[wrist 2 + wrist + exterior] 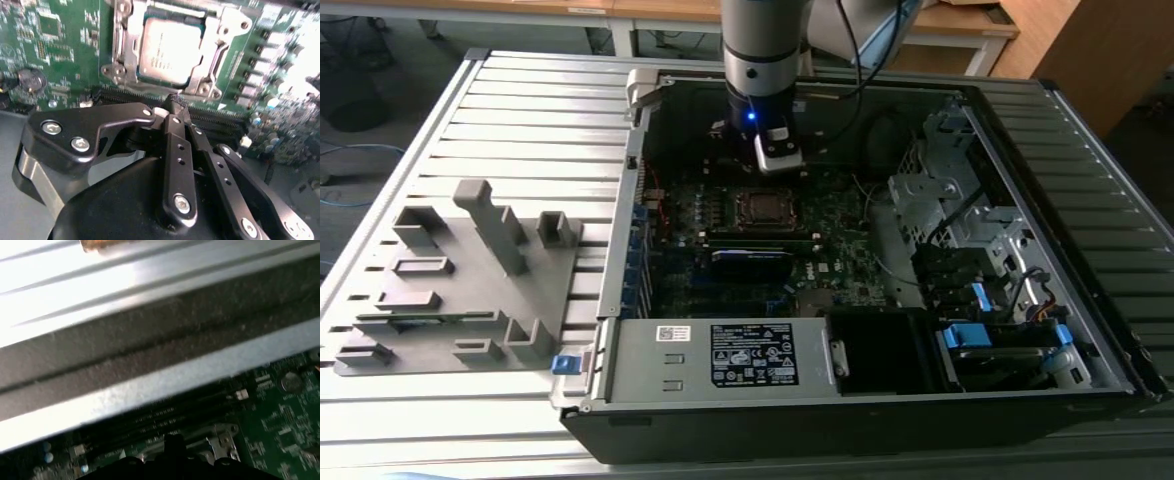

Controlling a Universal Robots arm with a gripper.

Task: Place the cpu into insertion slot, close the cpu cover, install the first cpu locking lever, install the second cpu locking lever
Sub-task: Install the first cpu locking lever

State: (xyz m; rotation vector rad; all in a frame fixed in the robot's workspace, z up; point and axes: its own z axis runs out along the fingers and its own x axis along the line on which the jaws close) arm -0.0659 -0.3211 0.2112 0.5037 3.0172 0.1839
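Observation:
The cpu (167,47), with a dull grey top, lies flat in the insertion slot (761,207) in the middle of the motherboard. The silvery cpu cover (215,50) frames it and looks folded down around it. The locking levers look to lie down along its sides. My gripper (173,100) hangs just above the board beside the slot, over the black memory slots (220,117). Its black fingers meet at the tip, shut with nothing between them. In the exterior view the gripper (778,168) sits just behind the slot.
The open computer case (627,300) lies on a slatted metal table (520,110). A grey fixture block (454,280) stands at the exterior view's left. A power supply (720,355) fills the case's front, drive cages (947,190) and cables its right. The case wall (150,355) runs close by.

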